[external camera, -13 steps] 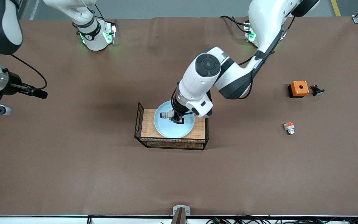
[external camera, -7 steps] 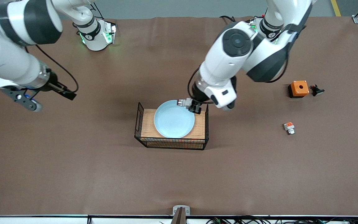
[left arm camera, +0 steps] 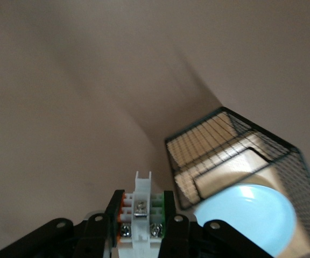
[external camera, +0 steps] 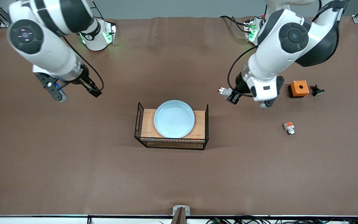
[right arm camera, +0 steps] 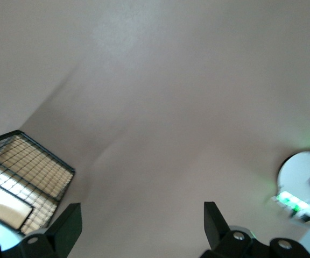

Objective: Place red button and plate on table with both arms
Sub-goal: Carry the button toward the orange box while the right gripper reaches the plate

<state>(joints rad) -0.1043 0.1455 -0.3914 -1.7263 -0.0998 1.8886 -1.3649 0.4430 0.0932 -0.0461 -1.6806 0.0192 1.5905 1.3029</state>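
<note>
My left gripper [external camera: 231, 95] is shut on the red button [external camera: 223, 91], a small white-grey part, and holds it in the air over the bare table [external camera: 73, 161] between the rack and the orange box. In the left wrist view the button [left arm camera: 140, 200] sits between the black fingers [left arm camera: 113, 212], with a green side and an orange side. The pale blue plate [external camera: 174, 118] lies on the wood-topped wire rack [external camera: 142, 125]; it also shows in the left wrist view [left arm camera: 252, 215]. My right gripper [external camera: 93, 90] is open and empty over the table toward the right arm's end, apart from the rack; it also shows in the right wrist view [right arm camera: 141, 226].
An orange box with a hole [external camera: 298, 88] and a small black part [external camera: 316, 90] lie toward the left arm's end. A similar part with an orange-red mark [external camera: 289, 127] lies nearer the front camera. The rack's wire end [right arm camera: 26, 161] shows in the right wrist view.
My left gripper lifted the button off the plate and carried it toward the left arm's end. My right arm swung in from the table's edge toward the rack.
</note>
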